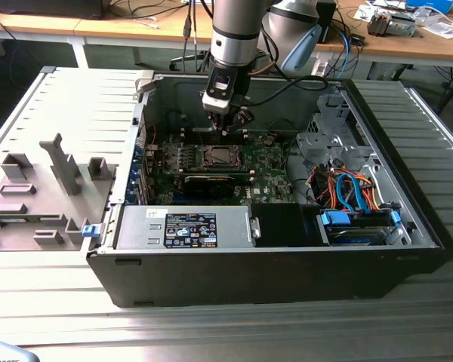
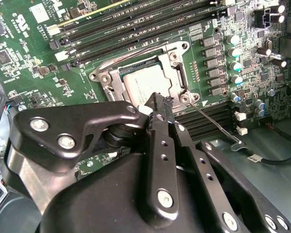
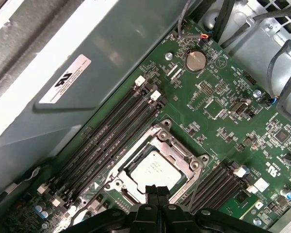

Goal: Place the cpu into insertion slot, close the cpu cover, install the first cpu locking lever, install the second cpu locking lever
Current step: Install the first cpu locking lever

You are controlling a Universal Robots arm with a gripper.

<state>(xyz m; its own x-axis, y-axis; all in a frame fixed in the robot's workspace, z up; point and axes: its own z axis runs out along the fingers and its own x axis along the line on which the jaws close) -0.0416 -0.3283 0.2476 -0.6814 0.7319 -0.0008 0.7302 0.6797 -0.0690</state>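
Note:
The cpu (image 2: 137, 83) (image 3: 153, 170) lies flat in the insertion slot (image 1: 219, 157) on the green board, its silver face showing through the window of the cpu cover (image 2: 177, 63) (image 3: 178, 148), which is down over it. A thin locking lever (image 2: 211, 121) (image 3: 196, 187) sticks out slanted from one side of the socket. My gripper (image 1: 228, 128) (image 2: 158, 103) (image 3: 156, 191) hovers just above the socket's edge, its black fingers shut together with nothing between them.
The open black computer case (image 1: 408, 256) surrounds the board. Long black memory slots (image 2: 136, 24) (image 3: 111, 141) flank the socket. A power supply (image 1: 185, 226) and a drive bay with orange and blue cables (image 1: 355, 196) lie toward the front. A grey fixture (image 1: 53, 173) stands on the exterior view's left.

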